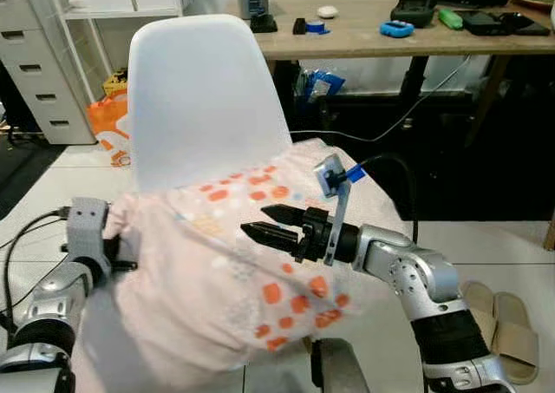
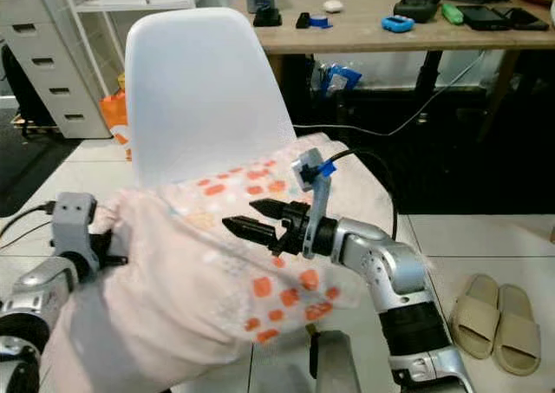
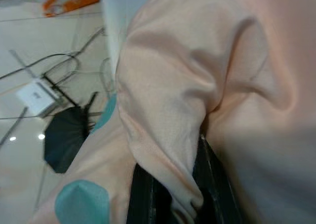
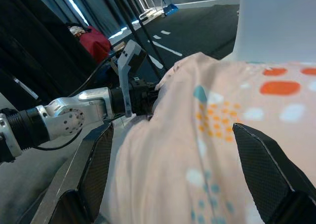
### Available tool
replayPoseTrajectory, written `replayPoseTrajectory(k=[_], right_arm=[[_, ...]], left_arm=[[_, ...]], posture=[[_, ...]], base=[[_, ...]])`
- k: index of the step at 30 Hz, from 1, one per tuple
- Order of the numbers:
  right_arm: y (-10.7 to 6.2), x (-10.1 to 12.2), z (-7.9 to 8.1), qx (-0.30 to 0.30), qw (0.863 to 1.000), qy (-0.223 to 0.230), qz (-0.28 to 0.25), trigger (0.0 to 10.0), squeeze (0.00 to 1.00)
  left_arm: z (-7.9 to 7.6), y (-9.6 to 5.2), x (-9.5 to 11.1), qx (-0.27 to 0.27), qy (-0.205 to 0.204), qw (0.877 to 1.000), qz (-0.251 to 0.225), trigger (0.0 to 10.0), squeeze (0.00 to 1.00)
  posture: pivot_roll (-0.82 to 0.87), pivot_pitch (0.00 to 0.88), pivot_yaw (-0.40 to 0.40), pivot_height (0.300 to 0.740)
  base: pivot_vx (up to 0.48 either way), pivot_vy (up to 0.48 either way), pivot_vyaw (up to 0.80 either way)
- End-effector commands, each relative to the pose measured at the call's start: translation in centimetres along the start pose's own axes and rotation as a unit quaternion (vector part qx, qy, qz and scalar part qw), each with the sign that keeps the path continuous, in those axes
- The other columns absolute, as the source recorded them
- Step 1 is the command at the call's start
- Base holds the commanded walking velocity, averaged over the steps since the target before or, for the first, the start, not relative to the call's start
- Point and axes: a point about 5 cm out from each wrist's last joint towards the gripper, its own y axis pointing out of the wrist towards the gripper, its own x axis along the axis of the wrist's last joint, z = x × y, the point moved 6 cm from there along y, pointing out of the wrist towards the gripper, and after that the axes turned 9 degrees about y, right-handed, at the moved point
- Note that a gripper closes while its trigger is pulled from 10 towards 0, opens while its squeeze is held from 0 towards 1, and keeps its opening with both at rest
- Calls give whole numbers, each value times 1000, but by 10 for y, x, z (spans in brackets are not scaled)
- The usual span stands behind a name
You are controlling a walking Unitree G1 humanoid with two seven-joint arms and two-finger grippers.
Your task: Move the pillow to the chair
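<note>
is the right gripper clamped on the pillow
No, the right gripper has its fingers spread open over the pillow, pinching no fabric.

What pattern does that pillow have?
The pillow is pale pink with orange, white and teal dots, seen best in the right wrist view.

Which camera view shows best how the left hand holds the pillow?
The left wrist view: pink fabric of the pillow is pinched between the left hand's black fingers. In both eye views the pillow's edge hides that hand's fingers. The right wrist view shows the left arm reaching the pillow's far edge, but not the grip itself.
</note>
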Motion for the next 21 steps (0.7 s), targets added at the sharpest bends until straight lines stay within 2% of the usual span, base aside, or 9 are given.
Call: replayPoseTrajectory(k=[1,7,14,15,17,18,19,20,21], right_arm=[[2,-5,1,-2,1000,-6,8,10000,0],[4,-4,-2,-7,1000,-15,9,10000,0],[4,-7,-6,-19,1000,-17,9,10000,0],[4,-7,-6,-20,1000,-17,9,10000,0],[4,-6,-6,-22,1000,-18,8,10000,0],[3,-5,-7,-24,1000,-19,6,10000,0],[3,-4,-8,-27,999,-20,5,10000,0],[3,-4,-8,-27,999,-20,5,10000,0],[2,-3,-10,-30,999,-21,4,10000,0]], left_arm=[[-15,-1,-6,-35,-12,999,2,10000,1000],[-9,-4,22,-60,-76,993,-65,10000,1000],[-5,-10,43,-70,-108,985,-113,10000,1000],[0,-12,44,-65,-105,986,-114,0,1000],[6,-13,37,-57,-89,989,-99,0,1000],[10,-15,28,-54,-74,993,-77,0,863],[7,-18,13,-70,-33,996,-41,0,0],[7,-18,13,-70,-33,996,-41,0,0],[3,-21,0,-90,-1,996,-12,0,0]], posture=[[-156,57,35,476],[-154,53,38,476],[-153,54,41,476],[-156,55,41,476],[-157,55,42,476],[-157,55,42,476],[-159,55,41,476],[-159,55,41,476],[-157,56,40,476]], base=[[0,0,0],[0,0,0],[0,0,0],[0,0,0],[0,0,0],[0,0,0],[0,0,0],[0,0,0],[0,0,0]])
